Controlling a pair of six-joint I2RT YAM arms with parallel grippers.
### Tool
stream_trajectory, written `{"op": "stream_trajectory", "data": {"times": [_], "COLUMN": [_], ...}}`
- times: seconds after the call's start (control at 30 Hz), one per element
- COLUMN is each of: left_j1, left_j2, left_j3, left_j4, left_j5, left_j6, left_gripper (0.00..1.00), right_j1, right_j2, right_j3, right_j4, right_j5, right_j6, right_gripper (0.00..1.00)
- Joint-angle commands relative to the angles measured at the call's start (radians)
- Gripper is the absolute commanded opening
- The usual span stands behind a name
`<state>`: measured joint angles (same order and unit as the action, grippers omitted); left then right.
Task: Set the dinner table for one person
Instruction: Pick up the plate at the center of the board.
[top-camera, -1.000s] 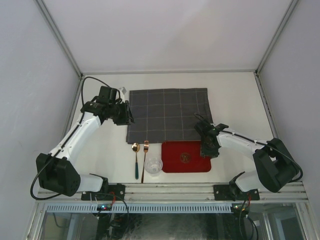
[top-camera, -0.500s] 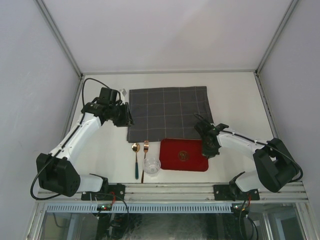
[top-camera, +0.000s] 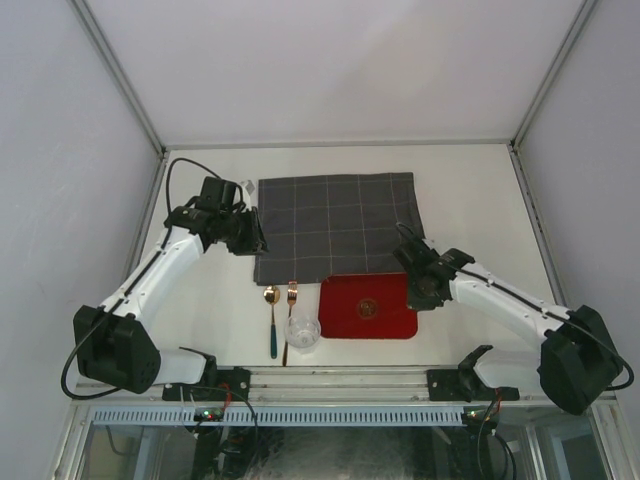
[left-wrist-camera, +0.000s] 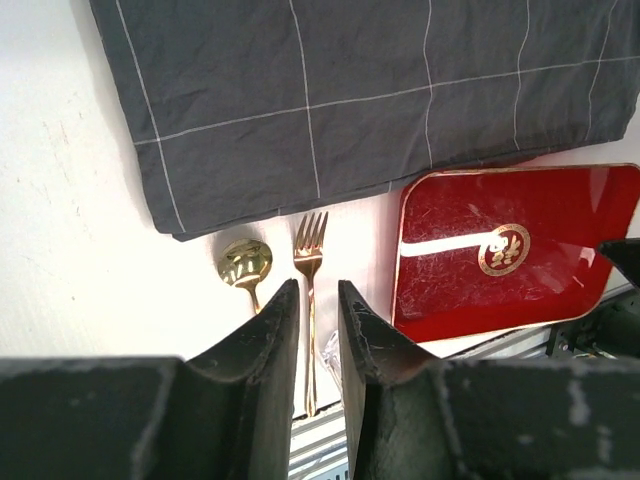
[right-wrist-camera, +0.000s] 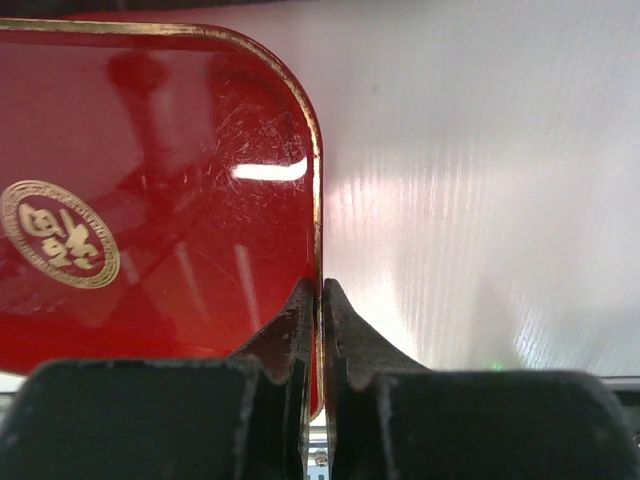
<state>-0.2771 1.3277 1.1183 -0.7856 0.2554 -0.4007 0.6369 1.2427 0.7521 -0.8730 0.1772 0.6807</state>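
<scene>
Desk (top-camera: 470, 190) holds stiff, probably slick tray (top-camera: 367, 307) (best gripped by rim); right end effector (right-wrist-camera: 320, 288) pinches it, left end effector (left-wrist-camera: 318, 288) slightly open, empty.

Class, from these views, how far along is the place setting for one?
Done: the dark grey checked cloth lies spread on the off-white tabletop. In hand: the right gripper is shut on the right rim of the red rectangular tray, near the cloth's front edge. Left: the gold spoon, gold fork and clear glass cup lie off the cloth; the left gripper is open, empty.
</scene>
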Motion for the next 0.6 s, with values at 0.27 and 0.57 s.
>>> {"op": "stream_trajectory", "data": {"times": [0.27, 0.57], "left_j1": [-0.027, -0.033], "left_j2": [0.017, 0.034], "left_j3": [-0.006, -0.012], "left_j4": [0.049, 0.061], "left_j5": [0.006, 0.011], "left_j6": [-0.012, -0.012], "left_gripper": [0.25, 0.24], "right_j1": [0.050, 0.090], "right_j2": [-0.075, -0.078], "right_j3": [0.129, 0.193], "right_j4": [-0.108, -0.148], "right_j5": [0.078, 0.099], "right_j6": [0.026, 0.033], "right_gripper": [0.00, 0.00]}}
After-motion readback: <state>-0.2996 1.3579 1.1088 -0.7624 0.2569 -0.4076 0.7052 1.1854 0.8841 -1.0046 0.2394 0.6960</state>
